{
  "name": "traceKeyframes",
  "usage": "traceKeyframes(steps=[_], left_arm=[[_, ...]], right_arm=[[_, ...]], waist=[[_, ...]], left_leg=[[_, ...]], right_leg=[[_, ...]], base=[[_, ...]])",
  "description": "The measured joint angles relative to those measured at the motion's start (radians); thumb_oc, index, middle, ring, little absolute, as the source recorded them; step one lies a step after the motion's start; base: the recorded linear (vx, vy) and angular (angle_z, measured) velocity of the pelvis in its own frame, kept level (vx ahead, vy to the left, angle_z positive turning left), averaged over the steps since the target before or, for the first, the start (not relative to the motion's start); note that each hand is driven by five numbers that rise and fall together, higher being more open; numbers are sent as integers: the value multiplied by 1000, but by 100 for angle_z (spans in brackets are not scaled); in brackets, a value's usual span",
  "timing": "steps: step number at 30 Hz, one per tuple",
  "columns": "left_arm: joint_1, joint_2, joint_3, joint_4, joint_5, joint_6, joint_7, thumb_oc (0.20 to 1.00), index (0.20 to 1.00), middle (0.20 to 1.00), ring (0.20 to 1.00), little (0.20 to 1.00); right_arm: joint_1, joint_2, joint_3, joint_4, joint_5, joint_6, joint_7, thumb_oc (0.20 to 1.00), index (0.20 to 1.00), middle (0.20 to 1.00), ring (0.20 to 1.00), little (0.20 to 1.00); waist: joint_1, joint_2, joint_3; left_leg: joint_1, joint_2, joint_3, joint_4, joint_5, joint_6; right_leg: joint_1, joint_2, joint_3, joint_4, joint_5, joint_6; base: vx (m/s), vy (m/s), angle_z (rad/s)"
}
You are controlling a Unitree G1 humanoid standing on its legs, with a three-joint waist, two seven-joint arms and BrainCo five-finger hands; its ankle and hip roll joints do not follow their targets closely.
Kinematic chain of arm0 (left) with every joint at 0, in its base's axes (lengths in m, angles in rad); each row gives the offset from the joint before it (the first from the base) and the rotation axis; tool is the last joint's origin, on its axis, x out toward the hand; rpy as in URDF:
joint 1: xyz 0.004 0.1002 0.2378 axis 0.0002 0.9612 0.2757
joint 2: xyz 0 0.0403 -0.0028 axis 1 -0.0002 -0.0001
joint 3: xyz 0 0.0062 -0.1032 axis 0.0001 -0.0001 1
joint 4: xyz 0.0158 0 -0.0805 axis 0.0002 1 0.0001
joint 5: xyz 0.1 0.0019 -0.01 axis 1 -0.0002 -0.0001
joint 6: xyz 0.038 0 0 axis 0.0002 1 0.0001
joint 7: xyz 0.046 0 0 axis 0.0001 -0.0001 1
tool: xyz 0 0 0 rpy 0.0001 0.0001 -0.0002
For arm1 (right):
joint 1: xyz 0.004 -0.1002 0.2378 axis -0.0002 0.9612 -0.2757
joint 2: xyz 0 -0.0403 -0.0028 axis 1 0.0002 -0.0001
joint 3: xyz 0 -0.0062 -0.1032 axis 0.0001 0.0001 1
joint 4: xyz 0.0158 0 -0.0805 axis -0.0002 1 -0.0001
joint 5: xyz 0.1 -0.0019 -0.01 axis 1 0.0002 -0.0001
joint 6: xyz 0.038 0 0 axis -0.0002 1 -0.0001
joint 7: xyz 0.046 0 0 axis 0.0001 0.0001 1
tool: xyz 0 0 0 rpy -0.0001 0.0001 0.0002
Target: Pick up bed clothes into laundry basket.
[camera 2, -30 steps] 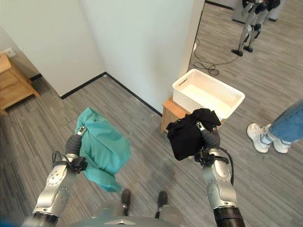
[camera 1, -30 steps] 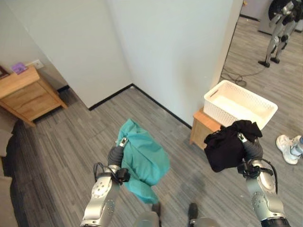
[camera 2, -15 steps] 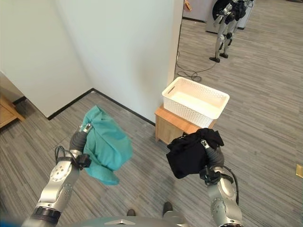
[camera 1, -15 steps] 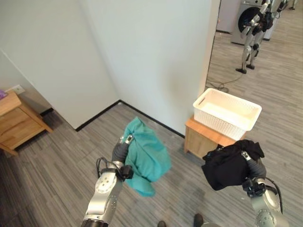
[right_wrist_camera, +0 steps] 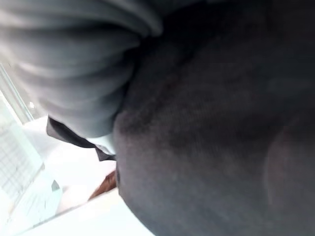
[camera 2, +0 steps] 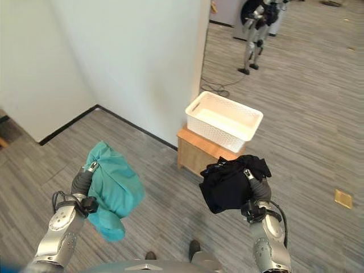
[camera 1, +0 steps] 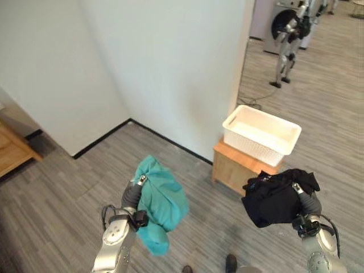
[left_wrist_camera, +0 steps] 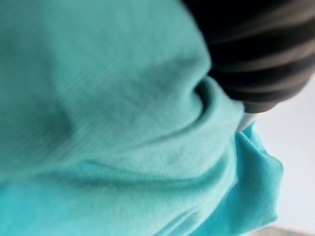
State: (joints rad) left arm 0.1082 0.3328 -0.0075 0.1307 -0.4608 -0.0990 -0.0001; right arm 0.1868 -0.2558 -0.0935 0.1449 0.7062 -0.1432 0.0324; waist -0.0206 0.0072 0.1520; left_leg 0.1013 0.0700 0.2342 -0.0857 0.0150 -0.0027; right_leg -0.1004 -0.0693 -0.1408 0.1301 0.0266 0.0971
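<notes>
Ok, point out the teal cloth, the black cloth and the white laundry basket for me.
teal cloth (camera 1: pixel 164 202): left eye view, middle of the bundle.
black cloth (camera 1: pixel 273 199): left eye view, centre of the bunched fabric.
white laundry basket (camera 1: pixel 253 147): left eye view, its near side wall.

I see the laundry basket (camera 1: pixel 261 135) sitting on a low wooden cabinet (camera 1: pixel 242 168). My right hand (camera 1: pixel 305 200) holds its garment (camera 1: pixel 276 196) just before that cabinet; my left hand (camera 1: pixel 132 195) holds its cloth (camera 1: pixel 160 206) well left of it.

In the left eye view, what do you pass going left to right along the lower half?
Left hand → teal cloth → wooden stand → black cloth → right hand
</notes>
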Motion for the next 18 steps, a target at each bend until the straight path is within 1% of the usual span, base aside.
traceKeyframes(steps=[1,2,3,4,5,6,7,8,9,10,11,12,13,14,15,16,17,18], left_arm=[[-18,-3,-4,8,1,0,0,200,200,200,200,200],[-45,-3,-17,23,1,0,1,200,200,200,200,200],[-51,1,-24,23,0,-1,1,200,200,200,200,200],[-56,3,-29,28,0,-2,1,200,200,200,200,200],[-70,7,-42,44,-1,-5,1,200,200,200,200,200],[-76,15,-44,46,-2,-5,6,200,200,200,200,200],[-79,30,-49,48,-4,-7,5,200,200,200,200,200],[-84,45,-52,49,-5,-7,6,200,200,200,200,200],[-88,68,-58,46,-5,-7,5,200,200,200,200,200],[-87,30,-69,63,-5,-2,8,200,200,200,200,200],[-80,22,-85,57,-5,-1,5,200,200,200,200,200],[-70,-3,-93,49,-5,-2,-3,200,200,200,200,200],[-73,-15,-94,50,-5,-2,-5,200,200,200,200,200],[-73,-17,-96,50,-6,-1,-5,200,200,200,200,200],[-88,-16,-94,50,-8,-1,-6,200,200,200,200,200],[-104,-13,-94,54,-9,-1,-8,200,200,200,200,200],[-113,0,-94,49,-11,0,-9,200,200,200,200,200],[-102,12,-94,47,-31,4,-11,200,200,200,200,200]], right_arm=[[-3,-1,2,1,0,2,0,200,200,200,200,200],[-7,-2,3,2,0,2,0,200,200,200,200,200],[-8,1,7,3,-1,2,1,200,200,200,200,200],[-4,2,10,4,-2,2,0,200,200,200,200,200],[-1,4,17,16,-2,2,-1,200,200,200,200,200],[5,10,19,18,-2,2,-3,200,200,200,200,200],[5,20,31,23,1,2,-5,200,200,200,200,200],[3,36,38,23,2,1,-5,200,200,200,200,200],[4,47,46,23,3,1,-6,200,200,200,200,200],[-15,6,47,40,3,2,-9,200,200,200,200,200],[-15,-14,46,37,3,2,-9,200,200,200,200,200],[-25,-48,43,40,3,0,-8,200,200,200,200,200],[-51,-75,60,66,3,1,-9,200,200,200,200,200],[-51,-81,65,67,3,6,-8,200,200,200,200,200],[-57,-79,60,69,5,6,-2,200,200,200,200,200],[-52,-77,53,65,12,1,-1,200,200,200,200,200],[-47,-75,51,58,13,1,0,200,200,200,200,200],[-42,-78,48,55,15,-1,0,200,200,200,200,200]], waist=[[1,2,3],[-1,5,5],[-1,5,5],[-3,6,6],[-7,-7,1],[-2,-20,-2],[-11,-37,-2],[-9,-59,-4],[-6,-88,-5],[-12,-28,9],[-12,-8,8],[-9,30,10],[-10,54,10],[-9,38,17],[-9,27,22],[-2,-15,29],[2,-55,40],[5,-95,46]], left_leg=[[-8,11,7,3,0,-1],[-12,15,32,7,1,-5],[-4,21,33,10,-6,-16],[-6,20,35,13,-7,-18],[-4,21,26,20,-10,-42],[-1,24,23,16,-9,-47],[5,33,13,10,4,-78],[11,41,13,1,14,-104],[20,47,0,-7,29,-139],[32,107,-5,-7,41,-151],[30,137,-5,-6,52,-144],[33,189,-2,-3,64,-152],[15,236,-7,58,79,-172],[6,252,-14,89,90,-163],[-62,289,-66,201,123,-163],[-135,305,-115,294,219,-149],[-183,312,-128,350,273,-135],[-228,317,-148,414,342,-102]], right_leg=[[-31,-24,-6,48,-8,12],[-65,-116,-5,116,-17,29],[-59,-201,0,100,-14,47],[-45,-233,-1,79,-6,62],[-10,-294,13,7,21,105],[20,-315,23,-47,40,116],[59,-332,15,-125,75,143],[103,-325,-1,-204,106,150],[133,-310,-5,-208,128,153],[144,-248,-33,-190,108,174],[138,-223,-33,-176,90,159],[140,-166,-40,-168,66,133],[137,-128,-40,-134,28,111],[133,-117,-39,-124,23,93],[116,-95,-51,-64,-34,45],[99,-72,-69,0,-70,7],[65,-79,-70,53,-106,-31],[71,-70,-77,61,-123,-47]], base=[[153,-294,-42],[250,-400,-44],[201,-308,-38],[199,-314,-24],[137,-255,-8],[200,-383,0],[190,-399,6],[150,-368,18],[124,-430,17],[113,-473,19],[112,-512,0],[110,-525,-8],[114,-561,-16],[120,-621,3],[117,-601,23],[124,-529,32],[163,-437,29],[189,-324,2]])
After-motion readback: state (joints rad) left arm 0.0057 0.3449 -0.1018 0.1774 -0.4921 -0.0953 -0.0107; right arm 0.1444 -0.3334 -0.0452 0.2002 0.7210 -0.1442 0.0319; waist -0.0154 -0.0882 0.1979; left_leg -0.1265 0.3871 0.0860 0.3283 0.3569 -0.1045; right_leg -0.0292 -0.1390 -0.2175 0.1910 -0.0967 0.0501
